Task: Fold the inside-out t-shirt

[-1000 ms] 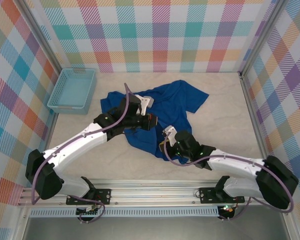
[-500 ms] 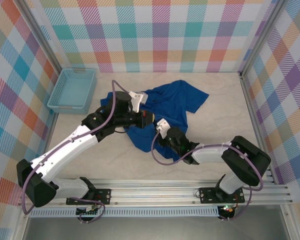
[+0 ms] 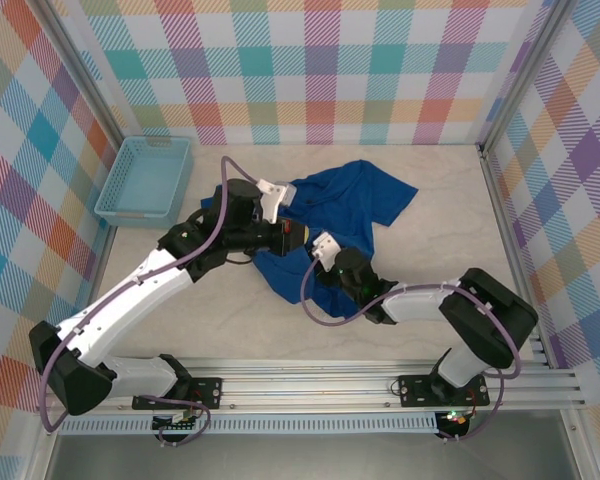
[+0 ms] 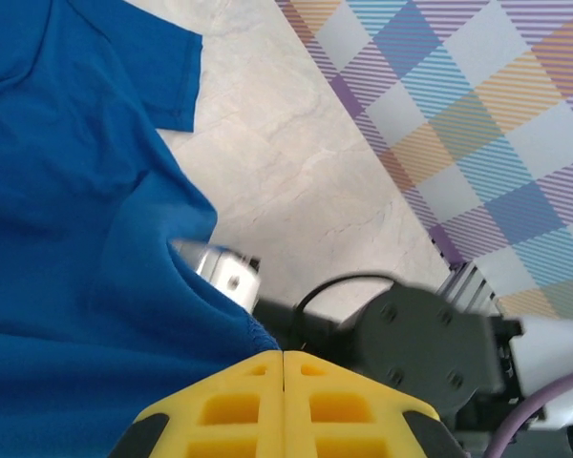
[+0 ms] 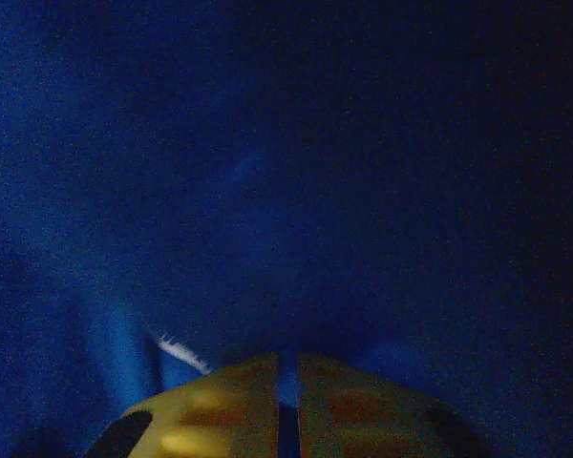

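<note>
Mid-table, left gripper point(image 4: 284, 356) and right gripper point(image 5: 288, 361), both clamped onto t-shirt point(image 3: 355, 200)

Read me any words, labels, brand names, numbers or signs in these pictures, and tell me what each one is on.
Nothing here can be read as text.
Small white tag-like bit on the blue t-shirt: too small and blurred to read, if it carries any print at all.

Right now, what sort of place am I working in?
Probably a robot test booth, not a home: bright checked walls close in a pale table holding a t-shirt and a basket, and a metal rail runs along its near edge.
</note>
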Controlling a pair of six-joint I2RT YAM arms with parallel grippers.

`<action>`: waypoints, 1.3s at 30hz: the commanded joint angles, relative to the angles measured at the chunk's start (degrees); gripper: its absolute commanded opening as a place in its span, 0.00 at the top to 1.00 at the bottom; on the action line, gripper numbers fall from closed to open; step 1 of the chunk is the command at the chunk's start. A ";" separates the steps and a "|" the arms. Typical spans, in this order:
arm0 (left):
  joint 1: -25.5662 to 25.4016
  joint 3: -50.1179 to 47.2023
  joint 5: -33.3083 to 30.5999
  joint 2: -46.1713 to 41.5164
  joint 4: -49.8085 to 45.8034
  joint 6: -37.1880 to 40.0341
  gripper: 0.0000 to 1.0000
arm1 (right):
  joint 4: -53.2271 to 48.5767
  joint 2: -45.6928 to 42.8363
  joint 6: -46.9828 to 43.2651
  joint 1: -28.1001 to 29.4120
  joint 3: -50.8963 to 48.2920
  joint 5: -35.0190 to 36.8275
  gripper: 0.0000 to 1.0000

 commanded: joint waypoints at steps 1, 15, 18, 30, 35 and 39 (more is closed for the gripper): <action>0.61 2.58 1.45 1.59 0.13 -2.59 1.00 | 3.97 2.36 -4.50 1.51 0.89 3.11 0.86; 0.61 2.24 2.48 -0.98 -1.64 1.51 1.00 | -1.07 7.73 2.14 -0.06 7.32 -3.02 0.81; 0.63 1.18 -0.60 -4.07 -3.33 5.16 1.00 | 0.31 5.60 8.75 -4.19 5.41 -10.31 0.81; 0.80 -0.53 1.35 -6.48 -2.61 8.38 1.00 | 2.40 4.58 18.28 -10.58 5.00 -25.06 0.80; 0.57 -0.53 7.96 -6.41 1.80 5.88 1.00 | -5.66 6.90 20.40 -10.89 9.50 -19.91 0.79; -0.70 1.72 9.32 -5.17 6.07 2.35 1.00 | -8.46 10.01 21.50 -9.84 14.23 -13.61 0.76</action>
